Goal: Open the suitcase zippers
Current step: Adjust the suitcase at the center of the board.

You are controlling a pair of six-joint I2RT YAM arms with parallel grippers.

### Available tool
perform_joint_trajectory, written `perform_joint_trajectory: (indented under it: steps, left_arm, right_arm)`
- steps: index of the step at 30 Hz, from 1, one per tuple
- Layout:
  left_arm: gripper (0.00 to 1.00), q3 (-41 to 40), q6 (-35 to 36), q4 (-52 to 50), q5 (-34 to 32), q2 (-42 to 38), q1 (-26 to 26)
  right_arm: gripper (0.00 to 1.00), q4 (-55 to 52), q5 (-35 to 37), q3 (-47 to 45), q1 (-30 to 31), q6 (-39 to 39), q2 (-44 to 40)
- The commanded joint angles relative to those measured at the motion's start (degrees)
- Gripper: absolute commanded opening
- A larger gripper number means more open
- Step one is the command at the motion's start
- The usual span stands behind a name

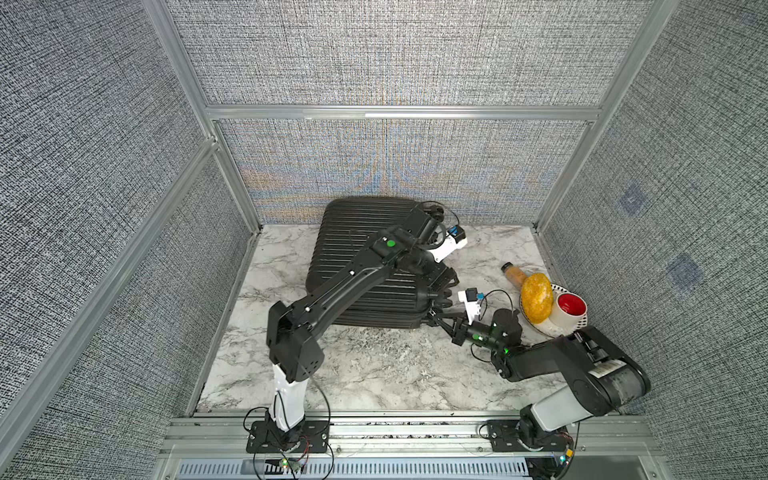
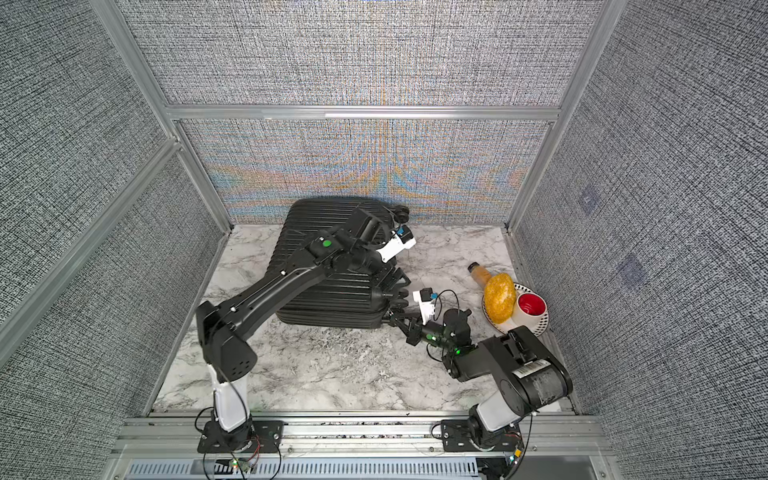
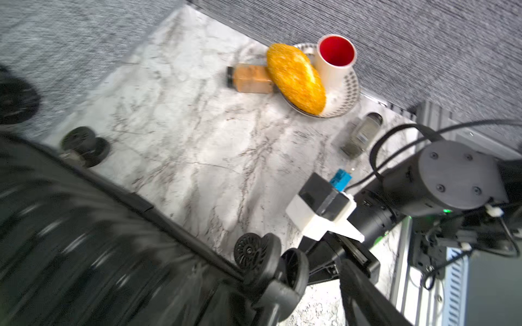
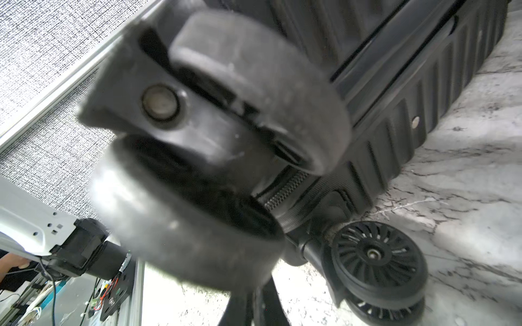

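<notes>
No legible text is showing anywhere. The white barcode-type sticker (image 1: pixel 607 368) on the right arm's black shoulder housing (image 1: pixel 582 365) is showing in both top views, too small to read.

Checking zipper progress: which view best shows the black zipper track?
Right wrist: black zipper track, teeth visible beside a black spinner wheel. Both top views show it only as a dark line; left wrist is blurred.
</notes>
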Motion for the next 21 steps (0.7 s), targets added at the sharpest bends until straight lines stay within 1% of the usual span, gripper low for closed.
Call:
perform_joint_trajectory:
  steps: [1,3,7,10,13,17,21]
  left_arm:
    - [0.72,4.43,9.10,-10.90,9.27,4.37,-0.49]
    - [0.72,4.60,10.83,-12.03,8.68,5.39,-0.88]
    - [0.71,3.73,13.52,-12.31,4.71,5.69,-0.88]
    - [0.72,4.82,15.25,-14.84,1.91,6.67,-0.88]
    - [0.74,4.37,16.08,-16.33,0.12,6.93,-0.88]
    - [0.76,2.23,16.37,-15.90,-4.48,6.67,-0.88]
    - [0.77,1.69,16.85,-16.97,-5.15,6.74,-0.88]
  right_arm:
    - [0.00,-1.36,0.58,-0.28,0.06,-1.10,-0.70]
    - [0.00,-1.55,0.57,-0.27,0.08,-1.10,-0.88]
    - [0.00,-1.59,0.66,-0.29,0.12,-1.07,-0.93]
    - [0.00,-1.71,0.75,-0.36,0.05,-1.11,-1.06]
    - [0.00,-2.25,1.38,-0.38,-0.03,-1.37,-1.40]
    - [0.00,-3.34,2.15,-0.34,-0.04,-1.77,-1.96]
    - [0.00,-5.06,2.53,0.00,-0.37,-2.62,-2.80]
